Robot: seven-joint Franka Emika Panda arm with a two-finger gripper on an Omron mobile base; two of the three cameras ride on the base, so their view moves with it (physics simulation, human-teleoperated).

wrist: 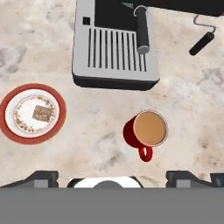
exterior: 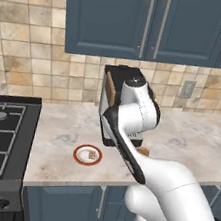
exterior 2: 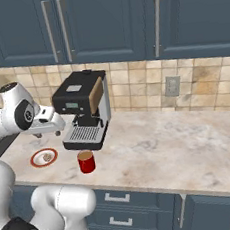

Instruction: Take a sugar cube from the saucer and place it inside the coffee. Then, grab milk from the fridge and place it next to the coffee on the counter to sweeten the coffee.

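Hand (wrist: pixel 112 175) was seen with jaws spread wide, nothing held, fingertips at the frame's bottom edge. Sugar cube (wrist: pixel 43 113) lay on the saucer (wrist: pixel 9 127), left of frame. Coffee (wrist: pixel 148 129) stood on the surface (wrist: pixel 192 109), centre-right, just below the coffee machine (wrist: pixel 114 52).

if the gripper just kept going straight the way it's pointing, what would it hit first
Probably bare counter. The open gripper looks straight down at the marbled top between the saucer and the coffee, with the mug the nearer of the two; the height above it is unclear.
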